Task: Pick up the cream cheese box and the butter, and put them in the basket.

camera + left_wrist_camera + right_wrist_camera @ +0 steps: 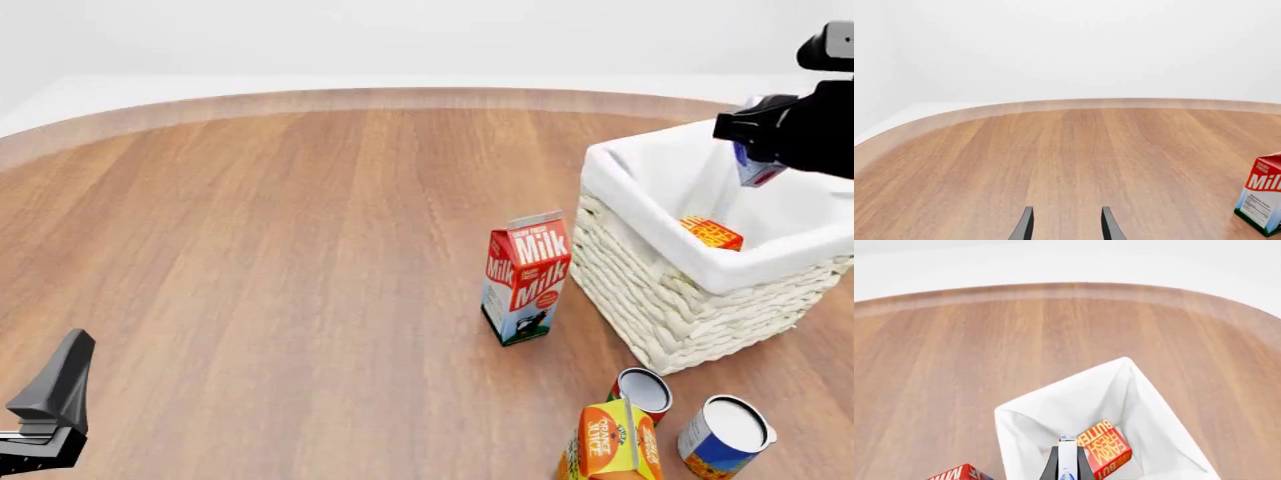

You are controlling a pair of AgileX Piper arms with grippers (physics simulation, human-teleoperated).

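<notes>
Wooden table (267, 250), right gripper (1067, 467) clamped on cream cheese box (757, 170) above basket (694, 300), left gripper (1066, 225) parted, empty

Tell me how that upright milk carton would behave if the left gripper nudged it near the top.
The milk carton stands tall on a small base, so a high push would probably tip it. Its flat sides mean it shouldn't roll afterwards. It sits close beside the basket, so it might fall against the wicker.

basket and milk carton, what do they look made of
The basket looks like white woven wicker, with ribbed braided walls and a smooth white cloth liner folded over its rim. The milk carton looks like printed paperboard with a gabled top and a matte finish, though the render leaves this open.
</notes>
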